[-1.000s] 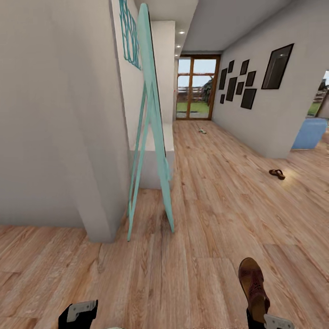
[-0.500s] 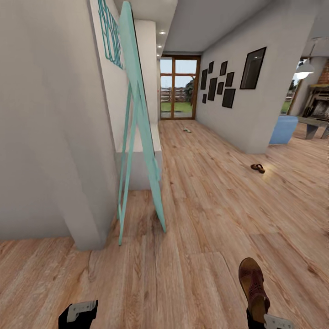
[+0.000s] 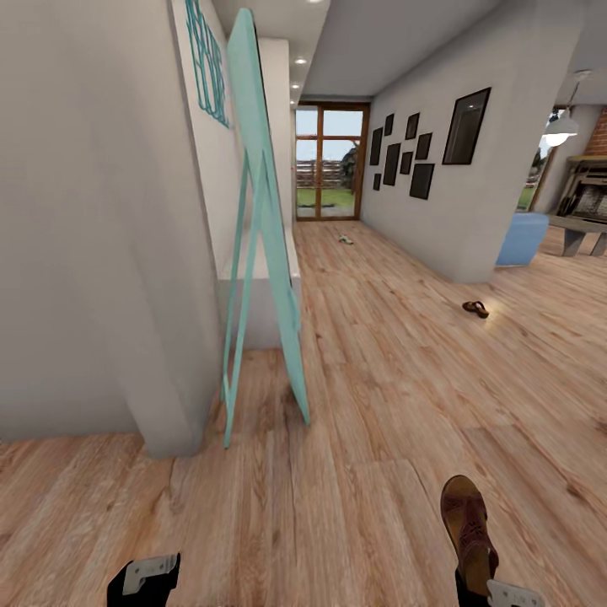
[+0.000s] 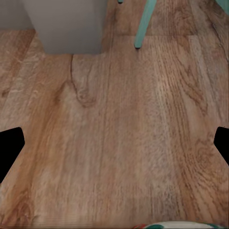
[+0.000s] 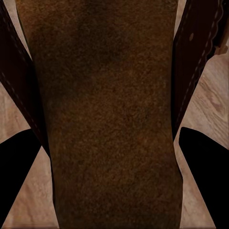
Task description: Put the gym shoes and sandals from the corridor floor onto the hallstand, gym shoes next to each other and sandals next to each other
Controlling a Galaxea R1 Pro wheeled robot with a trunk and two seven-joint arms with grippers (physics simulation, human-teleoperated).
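A dark brown sandal [image 3: 466, 523] with woven straps is held at the lower right of the head view, my right gripper [image 3: 485, 590] shut on its heel end. Up close, the sandal's dark brown footbed [image 5: 107, 109] sits between the right gripper's [image 5: 114, 157] black fingers [image 5: 16, 162]. The other sandal [image 3: 475, 308] lies on the corridor floor [image 3: 396, 379] to the right. Far down the corridor a small pale gym shoe [image 3: 346, 240] lies on the floor. The light grey hallstand [image 3: 263, 316] stands against the left wall. My left gripper [image 3: 145, 576] is open and empty over bare floor [image 4: 114, 143].
A tall teal standing mirror [image 3: 268, 211] leans in front of the hallstand, its feet on the floor. A grey wall corner [image 3: 169, 337] juts out at left. A blue seat [image 3: 523, 239] stands at right. A white, green and red sliver [image 4: 176, 225] shows at the left wrist view's edge.
The camera has turned, so the corridor has shifted left in the picture. Both grippers and the held sandal keep their places in the view.
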